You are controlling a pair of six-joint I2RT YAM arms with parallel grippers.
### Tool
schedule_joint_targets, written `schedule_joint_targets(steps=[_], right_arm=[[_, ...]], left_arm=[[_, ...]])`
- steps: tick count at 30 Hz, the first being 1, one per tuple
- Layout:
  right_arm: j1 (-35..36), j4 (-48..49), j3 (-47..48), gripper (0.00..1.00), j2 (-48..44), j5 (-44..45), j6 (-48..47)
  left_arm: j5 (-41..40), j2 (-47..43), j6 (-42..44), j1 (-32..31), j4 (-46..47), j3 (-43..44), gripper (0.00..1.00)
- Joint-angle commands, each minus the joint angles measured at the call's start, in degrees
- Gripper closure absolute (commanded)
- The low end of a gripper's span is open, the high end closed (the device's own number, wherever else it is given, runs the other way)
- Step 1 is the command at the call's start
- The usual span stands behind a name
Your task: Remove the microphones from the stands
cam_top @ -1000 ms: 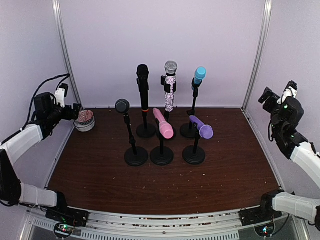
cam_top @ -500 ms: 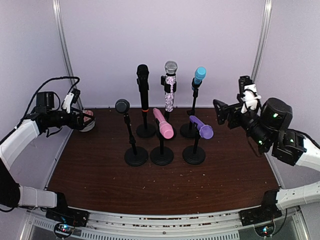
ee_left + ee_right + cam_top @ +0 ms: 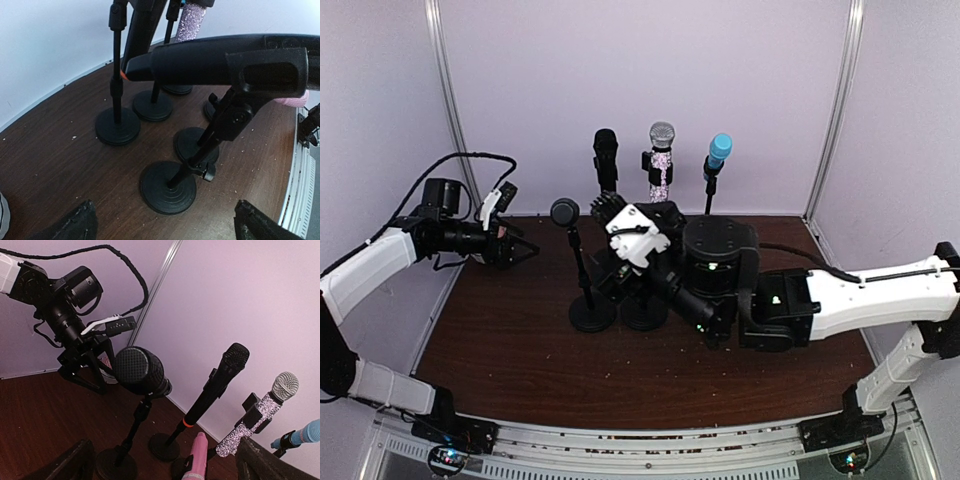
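Mesh-headed black microphone [image 3: 139, 371] ahead of released right end effector [image 3: 167, 467]; left end effector [image 3: 167, 227] released. Flecked dark-wood bench [image 3: 50, 150], lilac walls [image 3: 240, 290].

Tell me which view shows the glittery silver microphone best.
Right wrist view: the glittery silver microphone shows close, from mesh head to clip. The top external view shows it small, its stand behind the right arm. The left wrist view catches only a sliver of its body.
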Motion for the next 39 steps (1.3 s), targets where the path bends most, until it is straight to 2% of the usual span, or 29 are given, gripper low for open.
schedule_joint_targets(steps=[1, 9, 16, 23, 34, 36, 39], right_arm=[[0.76, 3.8, 8.46, 0.0, 5.49, 0.41, -4.09], [0.29, 1.94, 22.18, 0.0, 16.91, 1.7, -6.5], [-2.56, -0.59, 27.11, 0.0, 19.93, -0.32, -2.35], [-4.74, -4.46, 31.03, 0.13, 22.99, -1.51, 1.22], [-5.35, -7.12, 30.58, 0.2, 24.58, -1.7, 4.13], [-5.33, -7.0, 30.41, 0.24, 24.72, -1.8, 4.63], [-5.33, -6.26, 30.42, 0.37, 24.57, -1.6, 4.63]], left_arm=[[2.33, 1.85, 1.33, -1.36, 1.07, 3.09, 0.02], [5.6, 3.78, 0.7, -1.75, 0.28, 5.77, 0.02], [5.98, 4.44, 0.6, -2.14, -0.76, 7.16, 0.03], [5.5, 5.68, 0.28, -3.21, -0.76, 7.94, 0.06], [5.45, 6.25, -1.66, -4.18, -0.28, 8.76, 0.07], [5.32, 6.34, -1.88, -4.25, -0.06, 8.64, 0.08], [5.21, 6.43, -2.1, -4.5, 0.18, 8.35, 0.08]])
